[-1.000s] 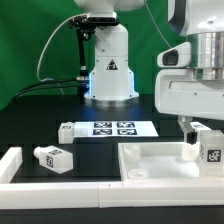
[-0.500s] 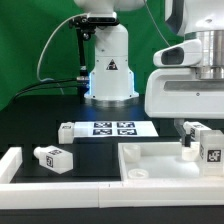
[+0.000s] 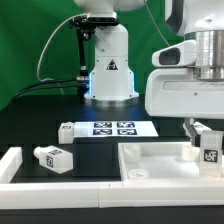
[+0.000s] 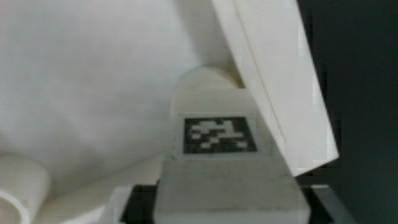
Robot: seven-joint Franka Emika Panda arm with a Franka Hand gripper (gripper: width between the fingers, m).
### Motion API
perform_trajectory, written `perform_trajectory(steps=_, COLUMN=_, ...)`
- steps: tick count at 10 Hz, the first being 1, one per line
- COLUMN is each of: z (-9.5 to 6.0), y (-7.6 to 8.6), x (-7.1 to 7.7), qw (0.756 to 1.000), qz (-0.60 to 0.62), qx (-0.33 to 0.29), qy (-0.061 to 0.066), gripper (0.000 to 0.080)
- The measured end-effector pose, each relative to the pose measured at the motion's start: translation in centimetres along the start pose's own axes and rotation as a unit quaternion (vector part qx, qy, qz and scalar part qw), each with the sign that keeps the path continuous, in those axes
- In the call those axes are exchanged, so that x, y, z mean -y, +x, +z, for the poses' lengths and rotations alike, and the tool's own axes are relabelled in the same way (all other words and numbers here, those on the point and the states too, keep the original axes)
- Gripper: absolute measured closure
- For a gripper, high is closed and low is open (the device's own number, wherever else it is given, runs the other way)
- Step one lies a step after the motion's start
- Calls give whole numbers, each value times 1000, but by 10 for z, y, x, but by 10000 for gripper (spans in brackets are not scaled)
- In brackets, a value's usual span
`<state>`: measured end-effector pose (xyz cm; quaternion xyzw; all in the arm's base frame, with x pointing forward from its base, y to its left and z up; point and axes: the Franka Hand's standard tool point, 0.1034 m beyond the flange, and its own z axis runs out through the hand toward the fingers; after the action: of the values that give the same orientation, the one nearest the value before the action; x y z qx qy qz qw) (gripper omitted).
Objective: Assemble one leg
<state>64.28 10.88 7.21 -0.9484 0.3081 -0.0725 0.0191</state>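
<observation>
Four legs in view. One leg (image 3: 209, 149), tagged, at the exterior view's right, clamped between the fingers of the gripper (image 3: 204, 143), over the right edge of the white panel (image 3: 150, 160); the wrist view shows the same leg (image 4: 219, 150) between narrowly set jaws. A second leg (image 3: 52, 157) lies on the black table (image 3: 30, 130) near the left. A third leg (image 3: 67, 131) lies farther back, touching the left end of one marker board (image 3: 113, 128).
</observation>
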Motion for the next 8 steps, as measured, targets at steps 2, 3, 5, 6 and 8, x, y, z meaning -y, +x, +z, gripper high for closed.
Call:
perform_trajectory(steps=2, z=0, y=1, x=-2, qw=992, qz=128, qx=4, qy=-13, gripper=515)
perform_trajectory(steps=3, z=0, y=2, x=-4, qw=981, qz=191, qx=11, qy=-15, gripper=515)
perform_trajectory(steps=5, z=0, y=2, x=-5, qw=948, qz=318, qx=21, qy=-18, gripper=514)
perform_trajectory(steps=6, z=0, y=0, x=-4, qw=923, qz=383, qx=22, qy=-19, gripper=514)
perform_trajectory(steps=8, z=0, y=-5, x=2, qw=869, qz=495, qx=18, qy=-19, gripper=514)
